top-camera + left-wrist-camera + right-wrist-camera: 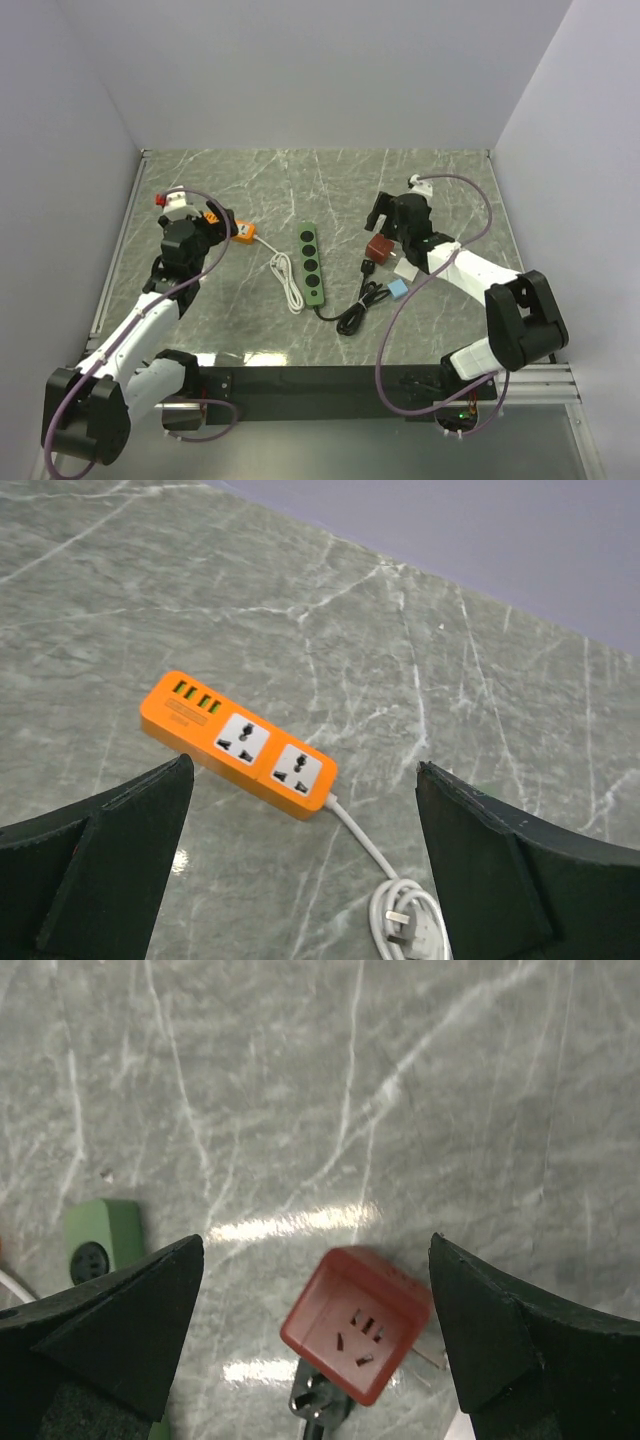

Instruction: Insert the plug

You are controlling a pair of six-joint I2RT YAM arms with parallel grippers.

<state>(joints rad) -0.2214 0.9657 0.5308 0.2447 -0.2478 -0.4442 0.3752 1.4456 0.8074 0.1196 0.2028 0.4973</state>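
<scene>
An orange power strip (241, 232) lies at the left; in the left wrist view (240, 748) its two sockets face up. Its white cord ends in a coiled white plug (410, 926) on the table (290, 285). My left gripper (213, 220) is open and empty above the strip, which shows between its fingers (110, 850). A green power strip (312, 263) lies mid-table, its black plug (368, 266) beside a red cube adapter (380, 248). My right gripper (384, 214) is open and empty above the red adapter (358, 1325), with the black plug (318, 1406) just below the adapter.
A light blue cube (399, 290) and a small white piece (405, 272) lie right of the coiled black cord (355, 312). One end of the green strip shows in the right wrist view (100, 1235). Grey walls enclose the marble table (300, 180).
</scene>
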